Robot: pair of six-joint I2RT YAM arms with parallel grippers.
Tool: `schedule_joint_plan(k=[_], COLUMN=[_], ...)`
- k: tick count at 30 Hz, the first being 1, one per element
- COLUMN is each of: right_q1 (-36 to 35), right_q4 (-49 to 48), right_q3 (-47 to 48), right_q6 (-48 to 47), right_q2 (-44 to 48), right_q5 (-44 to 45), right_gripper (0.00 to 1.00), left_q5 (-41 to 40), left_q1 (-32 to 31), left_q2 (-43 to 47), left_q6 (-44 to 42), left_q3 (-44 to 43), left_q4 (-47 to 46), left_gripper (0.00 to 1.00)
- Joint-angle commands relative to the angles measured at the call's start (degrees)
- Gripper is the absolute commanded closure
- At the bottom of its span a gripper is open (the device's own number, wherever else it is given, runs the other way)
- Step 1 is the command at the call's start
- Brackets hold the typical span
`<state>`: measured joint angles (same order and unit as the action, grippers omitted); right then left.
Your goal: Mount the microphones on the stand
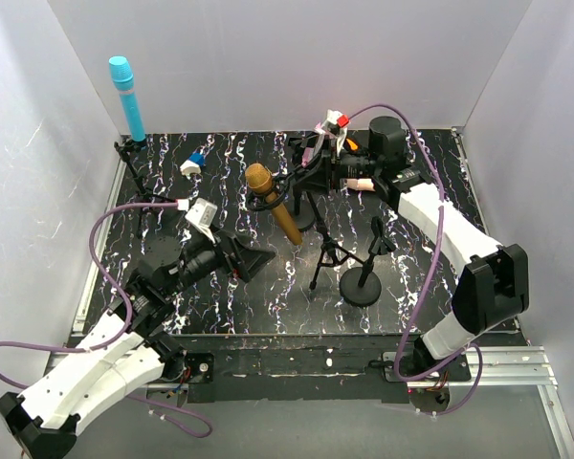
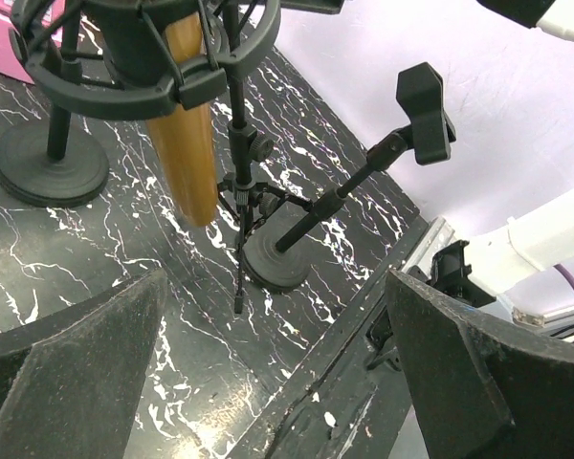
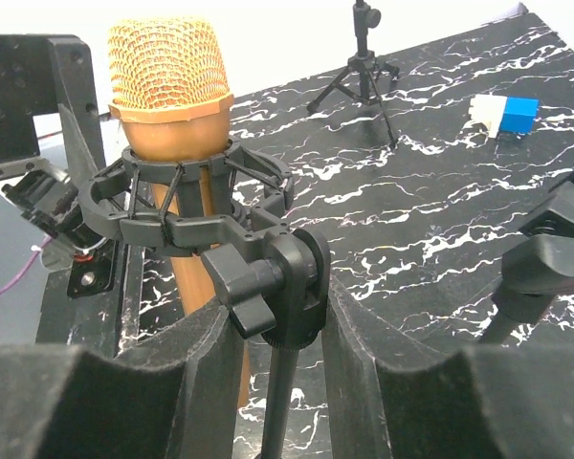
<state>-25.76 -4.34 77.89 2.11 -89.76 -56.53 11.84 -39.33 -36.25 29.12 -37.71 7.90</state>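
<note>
A gold microphone [image 1: 273, 206] [image 3: 172, 86] stands tilted in a black shock-mount ring [image 3: 187, 206] on a stand. My right gripper [image 1: 313, 179] [image 3: 282, 306] is shut on that stand's swivel joint [image 3: 297, 277], one finger on each side just below the ring. A cyan-blue microphone [image 1: 122, 96] sits upright in a tripod stand's clip at the far left. My left gripper [image 1: 253, 260] [image 2: 273, 316] hangs wide open and holds nothing, high over the mat in front of the gold microphone's body [image 2: 187, 124].
A round-base stand with an empty clip [image 1: 368, 263] [image 2: 424, 110] and a small tripod [image 1: 327, 253] stand mid-mat. A blue-and-white block [image 1: 193, 163] [image 3: 505, 115] lies at the back left. White walls close in three sides. The mat's front edge and a metal rail [image 2: 364, 363] run on the near side of my left gripper.
</note>
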Motion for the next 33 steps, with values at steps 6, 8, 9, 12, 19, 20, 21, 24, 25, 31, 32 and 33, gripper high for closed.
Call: schedule_joint_plan(k=[6,8,9,12,19,20,21,24,25,31,32,33], right_q1=[-0.2,-0.1,-0.2,-0.1,-0.2,-0.1,-0.1,-0.1,-0.1,-0.1,-0.2,-0.1], right_q4=[-8.1,-8.8,-9.2,-10.0,-11.3,-11.3,-11.3,-11.7,-11.9,-12.4,-12.4,-12.4], right_q3=[-4.5,-5.9,-6.6,-8.1,-9.0,-9.1,-9.2,-9.4,-9.5,-10.2,-10.5,-10.7], right_q6=[1.1,1.0,1.1,1.5,3.2,3.2,3.3,3.8,4.2,5.1,5.0,5.1], right_q2=[3.8,4.8,5.3,6.3,7.6,7.7,7.8,8.0,8.0,8.7,8.8,9.0], right_q5=[2.7,2.7,2.7,3.4,4.1,4.2,4.2,4.2,4.2,4.1,4.0,3.9], right_gripper=[0.99,0.99,0.99,0.99,0.99,0.99,0.99,0.99,0.99,0.99,0.99,0.99], left_q5=[-1.5,-6.1,-9.3,-20.7,-40.8,-43.5,-44.8,-50.7,-52.9,-58.2,-58.6,-59.3], left_q1=[-3.9,-8.9,-12.0,-18.4,-24.4,-24.8,-25.2,-26.4,-26.6,-26.8,-26.8,-26.8], left_q2=[-7.4,-9.8,-11.8,-17.3,-29.9,-31.1,-32.8,-37.3,-38.4,-45.4,-47.0,-47.9], left_q6=[4.7,4.1,3.2,2.7,7.4,7.9,7.7,7.1,7.4,6.1,5.8,4.9], left_q3=[-1.4,-2.9,-3.7,-7.2,-11.2,-12.1,-13.2,-16.6,-17.1,-20.1,-20.7,-21.7], left_q4=[-5.8,-7.5,-9.7,-11.6,-16.0,-16.1,-16.4,-15.1,-15.0,-18.5,-19.0,-19.7], left_gripper=[0.02,0.02,0.02,0.02,0.17,0.18,0.19,0.21,0.22,0.31,0.31,0.32])
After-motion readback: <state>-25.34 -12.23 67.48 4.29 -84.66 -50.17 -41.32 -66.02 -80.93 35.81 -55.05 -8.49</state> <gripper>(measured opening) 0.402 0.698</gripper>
